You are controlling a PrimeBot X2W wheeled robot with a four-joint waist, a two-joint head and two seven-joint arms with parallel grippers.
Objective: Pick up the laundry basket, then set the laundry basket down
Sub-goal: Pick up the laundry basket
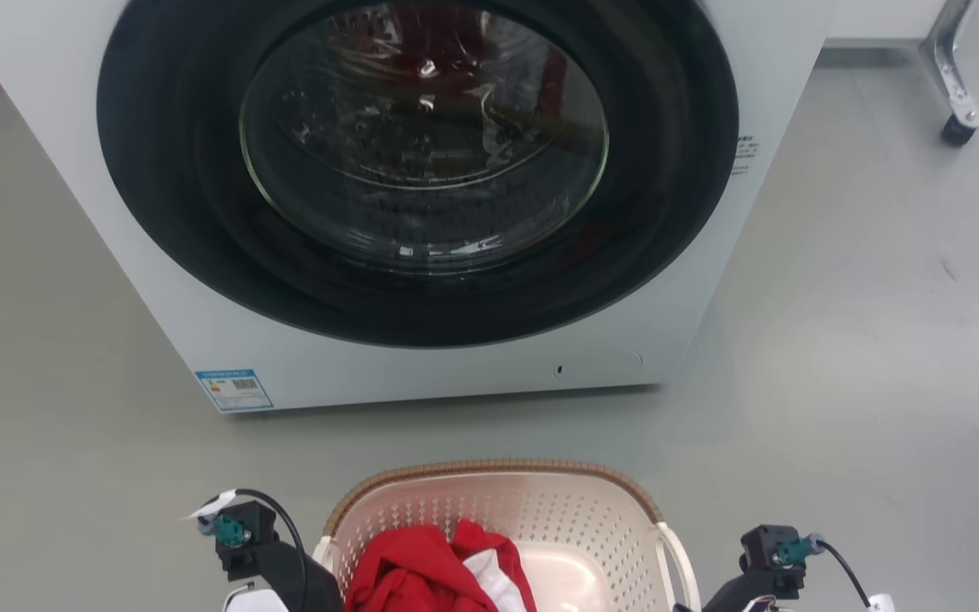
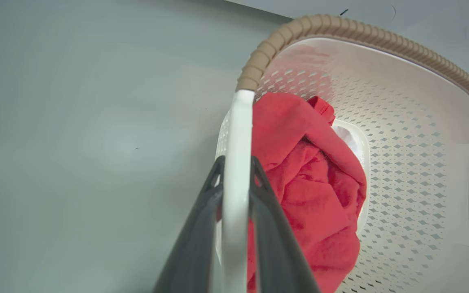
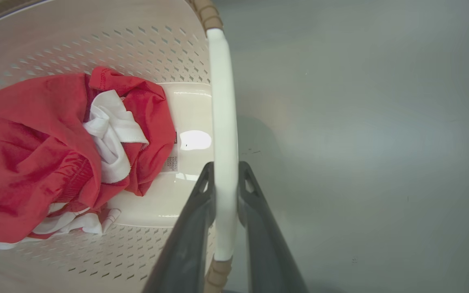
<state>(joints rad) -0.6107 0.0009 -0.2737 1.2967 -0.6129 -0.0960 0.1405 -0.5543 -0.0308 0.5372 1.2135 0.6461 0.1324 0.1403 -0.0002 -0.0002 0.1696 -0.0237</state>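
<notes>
Far left there is bare grey floor (image 1: 48,340). Low down on that side, the left gripper (image 2: 236,162) comes in at the laundry basket's white left handle (image 2: 237,122). Its two dark fingers (image 2: 202,228) are pressed shut on the bar. One finger lies on the outer, floor side and the other on the inner side, above the clothes. The handle runs straight up between the tips and meets the brown woven-look rim just past them.

The laundry basket (image 1: 540,510) sits in the middle, at the robot's front and between the two arms. Its far rim faces the washing machine (image 1: 421,365), with a strip of floor between them. I cannot tell whether its base touches the floor or hangs just off it. The machine's round dark door is closed, and a small blue sticker (image 1: 234,389) sits at its lower left corner.

Inside the basket a crumpled red garment (image 2: 307,175) is heaped toward the left wall. A white cloth (image 3: 110,134) is tangled into it, and the smooth cream bottom shows bare on the right.

Further right, the white right handle (image 3: 222,81) is clamped the same way. The right gripper (image 3: 225,167) has its fingers (image 3: 193,228) closed on the bar, one on the basket side and one on the floor side, with the tips about midway along the handle.

Beyond that is more grey floor, and a black caster (image 1: 957,129) on a metal leg stands far off at the upper right
</notes>
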